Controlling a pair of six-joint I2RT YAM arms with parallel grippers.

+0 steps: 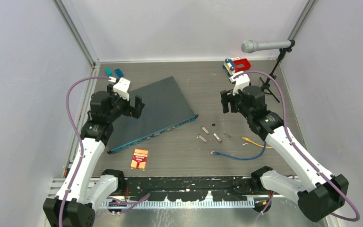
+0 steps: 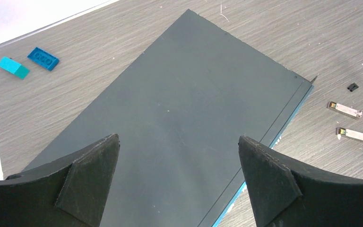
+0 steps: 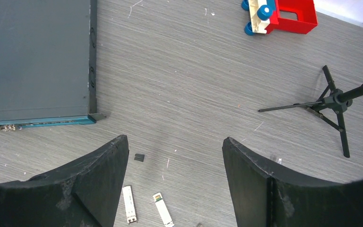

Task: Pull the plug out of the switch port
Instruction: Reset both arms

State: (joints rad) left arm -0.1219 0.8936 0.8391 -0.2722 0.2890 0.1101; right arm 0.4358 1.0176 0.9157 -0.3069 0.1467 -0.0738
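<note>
My left gripper [image 2: 177, 139] is spread as wide as it goes and holds nothing. It hangs over the dark grey top of the switch [image 2: 179, 109], towards that box's near left part, and its fingers do not touch the lid.

The switch lies flat on the bench [image 1: 189, 85], left of the middle and turned at a slant. Its thin blue front edge faces the near side and runs from near my left arm up to a corner close to the bench's centre. The sockets along that edge sit in a row.

My right gripper [image 3: 173, 140] is also wide open and empty. It hovers over bare bench just right of the switch's front corner, apart from it.

Below it lie four small metal modules [image 1: 202, 138] and a tiny black piece [image 3: 140, 157]. Closer to my right arm a blue cable [image 1: 234, 155] lies loose, with a yellow cable [image 1: 255, 142] just beyond it, both well apart from the switch. An orange card [image 1: 140, 159] lies near the switch's front edge.

At the far left are a teal brick [image 2: 13, 67] and a blue brick [image 2: 43, 58]. At the far right are a red toy [image 3: 290, 16] and a microphone [image 1: 264, 46] on its stand.
</note>
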